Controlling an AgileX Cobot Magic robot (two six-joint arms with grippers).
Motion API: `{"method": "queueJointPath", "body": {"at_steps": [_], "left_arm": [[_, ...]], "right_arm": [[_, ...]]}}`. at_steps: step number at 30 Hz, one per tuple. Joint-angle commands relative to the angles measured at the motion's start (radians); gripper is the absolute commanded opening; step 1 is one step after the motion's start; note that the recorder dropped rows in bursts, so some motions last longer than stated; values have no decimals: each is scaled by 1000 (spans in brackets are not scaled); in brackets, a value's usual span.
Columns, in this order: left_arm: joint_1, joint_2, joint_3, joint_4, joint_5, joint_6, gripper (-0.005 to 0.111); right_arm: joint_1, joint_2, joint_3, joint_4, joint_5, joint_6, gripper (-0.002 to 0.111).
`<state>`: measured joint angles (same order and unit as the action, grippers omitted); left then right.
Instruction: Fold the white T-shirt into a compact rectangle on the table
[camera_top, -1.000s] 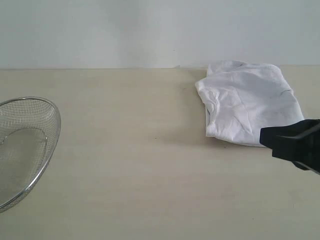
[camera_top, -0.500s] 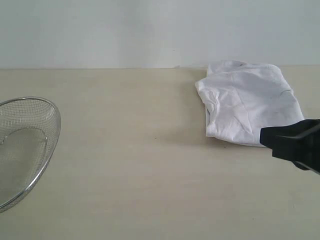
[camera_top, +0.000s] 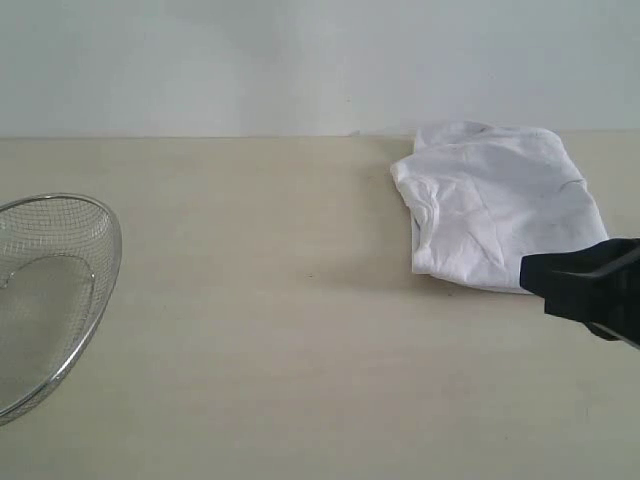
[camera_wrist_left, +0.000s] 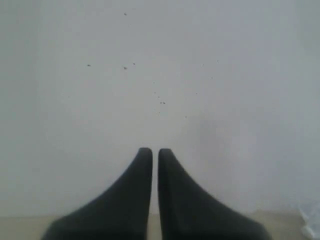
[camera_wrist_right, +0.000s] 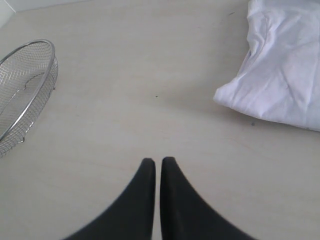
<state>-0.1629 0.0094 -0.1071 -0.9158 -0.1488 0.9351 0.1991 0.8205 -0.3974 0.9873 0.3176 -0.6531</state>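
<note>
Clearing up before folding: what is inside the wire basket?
Only bare mesh shows inside the wire basket; nothing lies in the visible part. Its left portion runs past the picture's edge, unseen.

The left tool (camera_wrist_left: 155, 151) and right tool (camera_wrist_right: 158, 160) are matte black, tapering to rounded tips.

Exterior faces wall (camera_top: 300, 60) across table (camera_top: 300, 350); right wrist shares basket (camera_top: 70, 225), T-shirt (camera_top: 500, 210); left wrist faces wall.
</note>
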Motion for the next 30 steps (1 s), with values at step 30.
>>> {"method": "queueJointPath", "body": {"at_steps": [30], "left_arm": [[61,-9,107,806,455,-854,5]], "right_arm": [[4,-9,2,-2,1,-9,0]]}}
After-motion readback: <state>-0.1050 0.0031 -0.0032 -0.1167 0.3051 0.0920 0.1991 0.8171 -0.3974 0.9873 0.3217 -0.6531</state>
